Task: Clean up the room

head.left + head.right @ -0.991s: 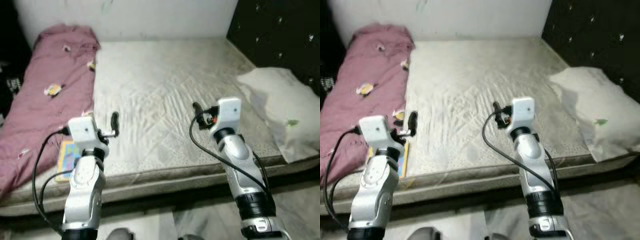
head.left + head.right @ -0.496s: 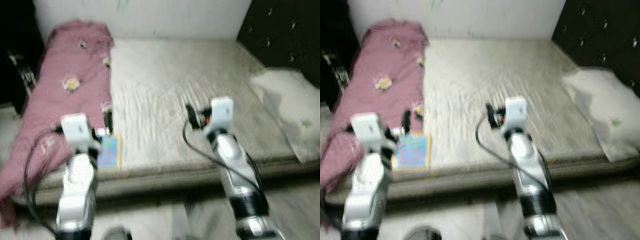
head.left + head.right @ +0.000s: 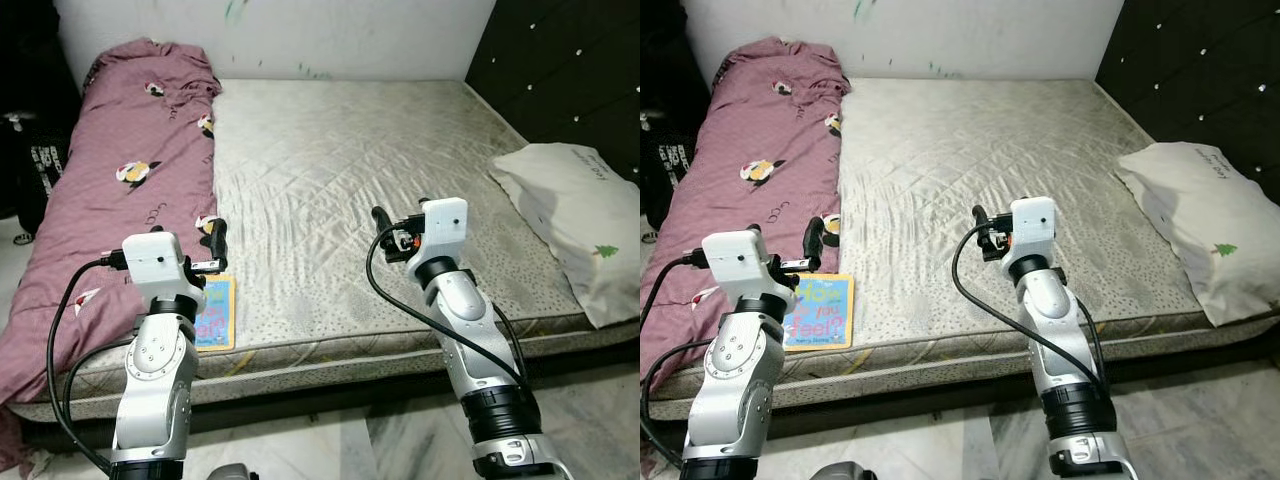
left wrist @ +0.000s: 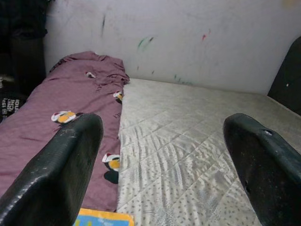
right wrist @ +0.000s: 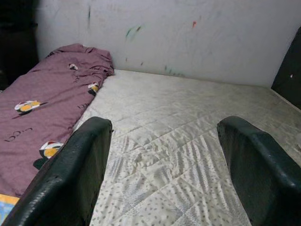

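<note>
Facing: bare quilted grey mattress (image 3: pixel 340 190), so my reach covers it.
Left gripper (image 4: pixel 164 174): spread wide, holding nothing; colourful flat picture book (image 3: pixel 820 310) just below it.
Right gripper (image 5: pixel 164 174): spread wide, holding nothing, over mattress.

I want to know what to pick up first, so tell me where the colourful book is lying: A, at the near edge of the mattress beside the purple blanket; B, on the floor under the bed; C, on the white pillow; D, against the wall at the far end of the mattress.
A: the book lies flat at the near edge of the mattress, next to the purple blanket and just ahead of the left gripper.
</note>
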